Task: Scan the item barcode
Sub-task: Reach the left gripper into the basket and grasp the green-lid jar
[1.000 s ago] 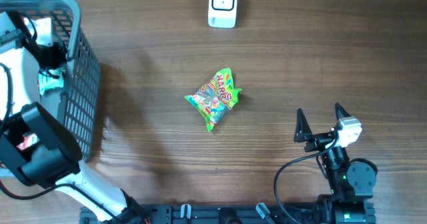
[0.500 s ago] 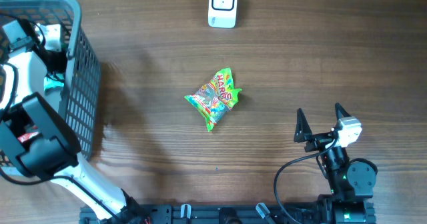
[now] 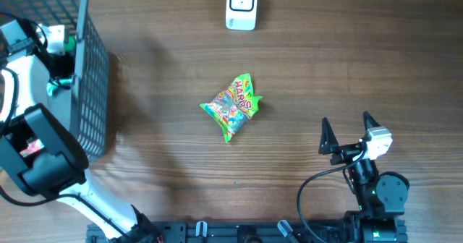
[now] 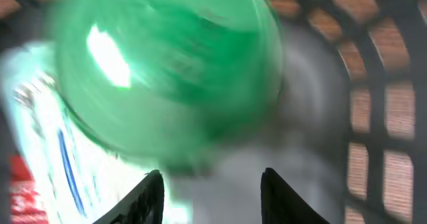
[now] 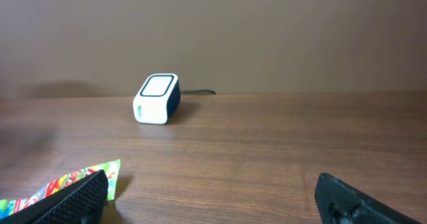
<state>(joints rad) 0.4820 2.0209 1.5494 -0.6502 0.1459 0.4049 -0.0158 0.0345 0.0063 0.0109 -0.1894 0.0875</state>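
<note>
The green item sits inside the basket, against its far-right part. In the left wrist view it is a round, blurred green mass just beyond the left gripper. Its two fingers stand apart below the item. The blur hides whether they touch it, so I cannot tell if the grip is made or the jaws are merely open. A pale printed packet lies just beside the green item, also inside the basket.

To the right of the basket, well apart from it on the table, lies a colourful candy bag. The scanner stands further right of the basket, toward the far edge. The right gripper is far to the basket's right, at the near edge, its jaws spread wide and empty.

Against the picture a second ago, the basket has shifted toward the far edge. The left arm has reached deeper into it, and a green patch now shows at the gripper's tip. The candy bag, scanner and right arm have not moved.
</note>
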